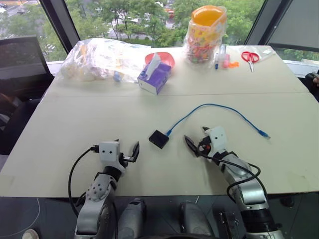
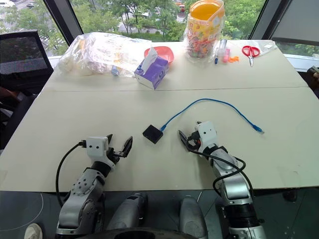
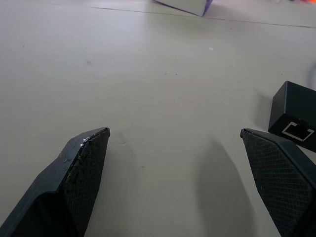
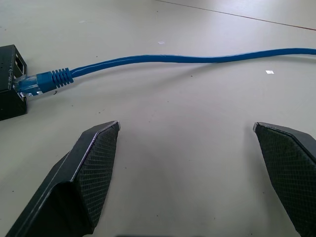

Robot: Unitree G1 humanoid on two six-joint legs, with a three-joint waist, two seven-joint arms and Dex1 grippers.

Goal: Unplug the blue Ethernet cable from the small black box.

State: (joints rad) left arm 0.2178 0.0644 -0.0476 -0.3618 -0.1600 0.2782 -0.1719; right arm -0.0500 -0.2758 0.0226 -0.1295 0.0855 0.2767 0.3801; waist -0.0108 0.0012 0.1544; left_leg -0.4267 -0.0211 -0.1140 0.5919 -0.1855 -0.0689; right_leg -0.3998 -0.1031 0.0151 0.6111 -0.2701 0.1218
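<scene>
The small black box [image 1: 158, 139] lies flat on the pale table between my two grippers. The blue Ethernet cable [image 1: 214, 107] has one plug [image 4: 37, 84] seated in the box's port. From there it arcs away and to the right, ending in a free plug [image 1: 263, 134]. My right gripper [image 1: 198, 137] rests open on the table just right of the box, with the cable running past in front of its fingers [image 4: 94, 163]. Left of the box, my left gripper [image 1: 127, 147] is open and empty, and the box [image 3: 296, 116] sits beside its right fingertip.
At the table's far side stand a purple tissue box [image 1: 155, 77], a red bowl [image 1: 162, 57], a clear plastic bag [image 1: 99, 57], a jar with an orange lid [image 1: 206, 35] and red scissors [image 1: 250, 56]. A black chair [image 1: 20, 64] is at the left.
</scene>
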